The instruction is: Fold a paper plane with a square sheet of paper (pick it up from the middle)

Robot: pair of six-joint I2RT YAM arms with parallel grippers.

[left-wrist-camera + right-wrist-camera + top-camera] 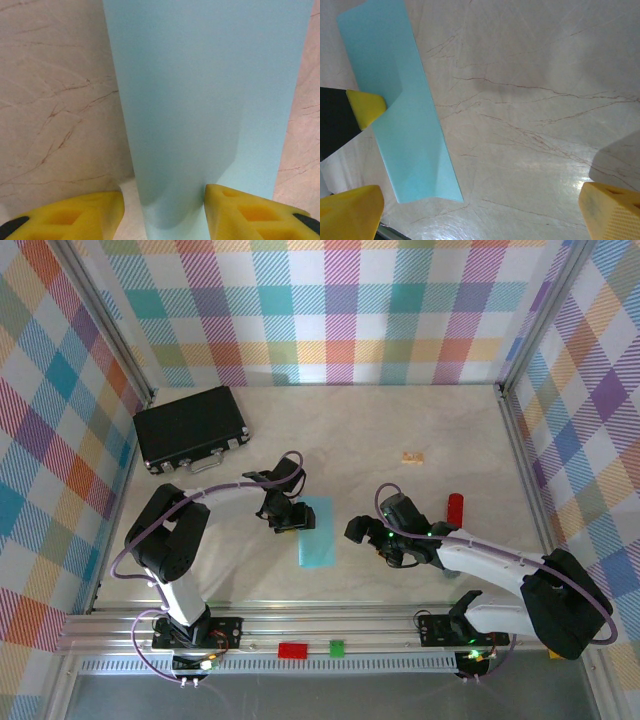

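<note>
Your thin, light turquoise-blue sheet of paper lies folded into a long narrow strip at the middle of the beige marbled table, flat between the two arms. Your left gripper sits at the strip's left long edge, jaws partly apart. One yellow fingertip overlaps the paper, the other is beside it with bare table between, so nothing is pinched. Your right gripper hovers just right of the strip, jaws spread wide and holding nothing.
</note>
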